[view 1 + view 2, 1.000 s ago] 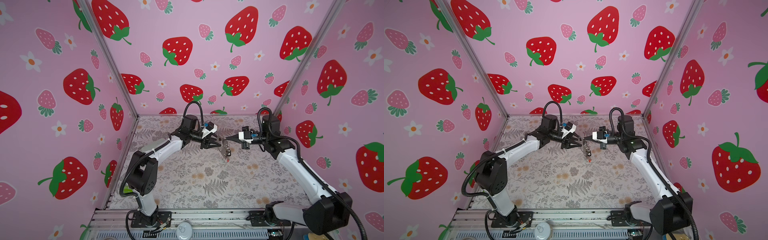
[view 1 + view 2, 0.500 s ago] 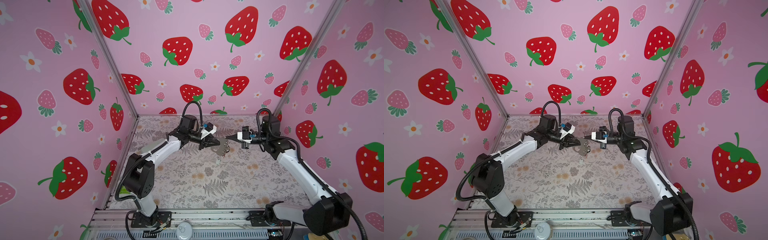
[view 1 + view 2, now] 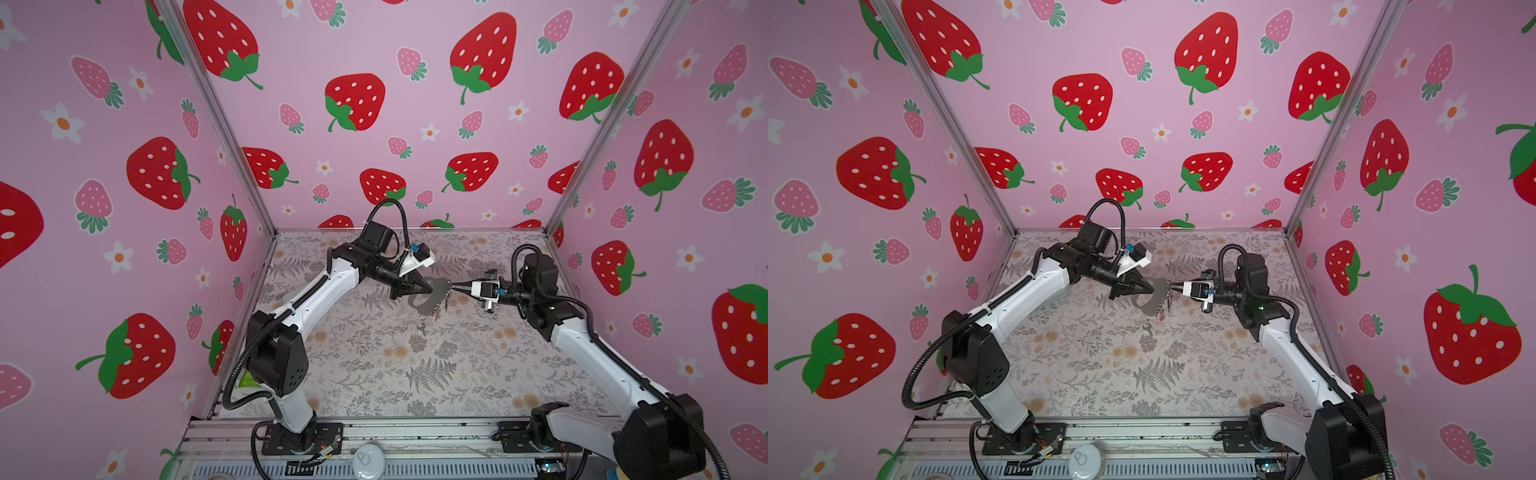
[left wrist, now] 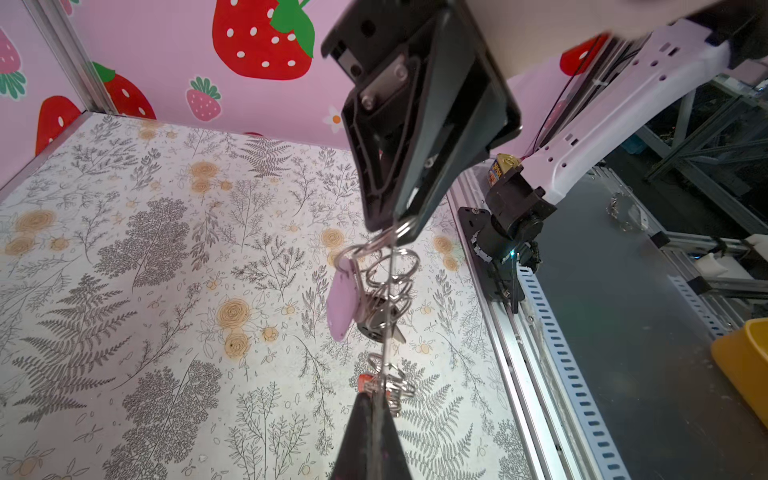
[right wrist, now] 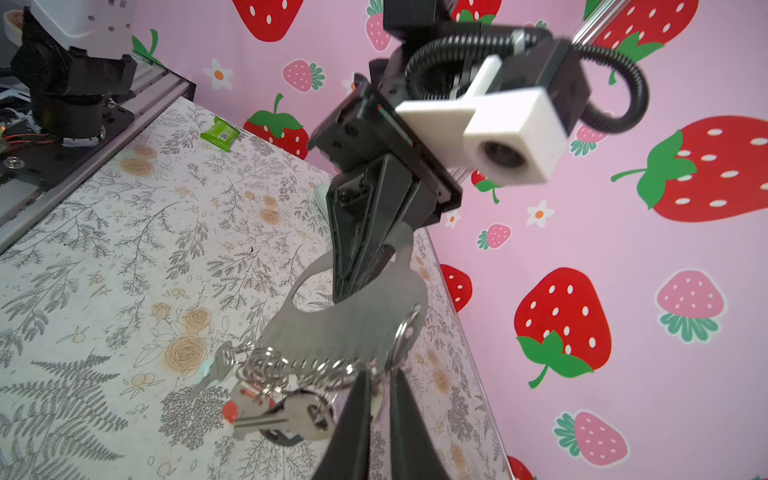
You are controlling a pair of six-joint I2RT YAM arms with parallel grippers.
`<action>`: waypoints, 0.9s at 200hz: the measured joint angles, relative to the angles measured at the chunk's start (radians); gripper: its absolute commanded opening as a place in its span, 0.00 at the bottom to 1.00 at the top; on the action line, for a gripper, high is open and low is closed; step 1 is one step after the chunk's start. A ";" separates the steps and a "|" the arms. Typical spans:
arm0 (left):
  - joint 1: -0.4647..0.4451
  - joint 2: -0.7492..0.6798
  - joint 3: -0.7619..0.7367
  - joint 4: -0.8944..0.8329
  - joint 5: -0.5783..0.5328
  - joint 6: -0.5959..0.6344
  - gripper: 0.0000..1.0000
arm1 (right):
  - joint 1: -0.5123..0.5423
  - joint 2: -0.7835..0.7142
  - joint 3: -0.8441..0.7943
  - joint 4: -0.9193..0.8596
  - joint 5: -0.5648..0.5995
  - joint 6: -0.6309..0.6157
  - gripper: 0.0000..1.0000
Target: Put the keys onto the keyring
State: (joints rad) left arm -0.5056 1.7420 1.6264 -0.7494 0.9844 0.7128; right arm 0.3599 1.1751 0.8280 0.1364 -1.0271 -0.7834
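Right wrist view: left claw (image 5: 345,293) pinches keyring (image 5: 353,328), right claw (image 5: 380,374) slightly open near keys (image 5: 286,415); green packet (image 5: 219,134) apart.

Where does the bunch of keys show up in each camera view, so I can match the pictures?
Both top views: the keys hang mid-scene between the two arms, above the floral table cover.
Left wrist: keys in the middle of the picture, next to the lilac tag.
Right wrist: keys dangle under the grey strap.
Shared landmark: the floral table cover, seen in all four.
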 measured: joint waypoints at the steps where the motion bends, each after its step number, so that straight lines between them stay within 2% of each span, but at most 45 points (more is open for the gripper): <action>1: -0.001 0.000 0.003 -0.005 -0.002 0.001 0.00 | 0.000 0.000 -0.002 0.002 0.000 0.000 0.18; 41: -0.063 0.004 0.153 -0.212 -0.176 0.034 0.00 | 0.000 0.000 -0.137 0.183 0.021 0.109 0.31; 69: -0.109 0.017 0.242 -0.323 -0.314 0.050 0.00 | 0.000 0.000 -0.231 0.333 0.037 0.212 0.35; 99: -0.166 0.034 0.322 -0.430 -0.514 0.073 0.00 | 0.000 0.000 -0.293 0.454 0.092 0.299 0.39; 145: -0.251 0.051 0.389 -0.508 -0.794 0.109 0.00 | 0.013 0.010 -0.352 0.631 0.133 0.403 0.43; 180: -0.300 0.053 0.424 -0.531 -0.948 0.139 0.00 | 0.036 0.045 -0.364 0.706 0.148 0.443 0.44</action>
State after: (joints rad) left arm -0.8059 1.7947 2.0502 -1.2800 0.0364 0.8516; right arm 0.3958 1.2201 0.4644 0.8425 -0.8787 -0.3408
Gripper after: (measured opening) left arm 0.057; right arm 0.434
